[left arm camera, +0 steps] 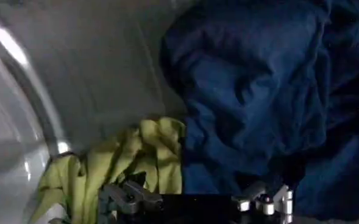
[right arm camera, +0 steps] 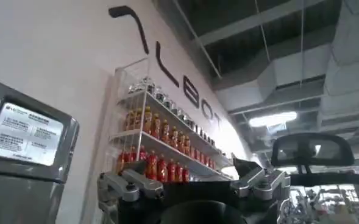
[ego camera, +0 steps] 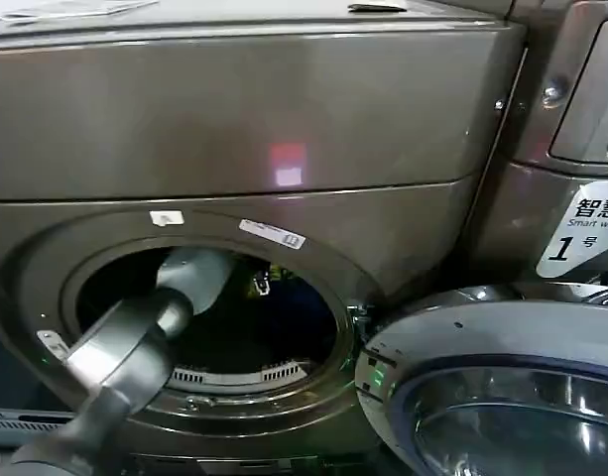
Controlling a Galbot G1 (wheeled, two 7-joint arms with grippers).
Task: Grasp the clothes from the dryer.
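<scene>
Nearest us, our left gripper (left arm camera: 197, 204) has its fingers (left arm camera: 127, 198) apart inside the dryer (ego camera: 234, 149), before yellow-green cloth (left arm camera: 130, 161) and blue clothes (left arm camera: 258, 91). Our right gripper (right arm camera: 194, 192) is open too.

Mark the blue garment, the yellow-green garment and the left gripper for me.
blue garment (left arm camera: 252, 91), left wrist view, on its bunched folds.
yellow-green garment (left arm camera: 145, 152), left wrist view, on its crumpled middle.
left gripper (left arm camera: 194, 198), left wrist view, midway between its open fingertips, inside the drum.
</scene>
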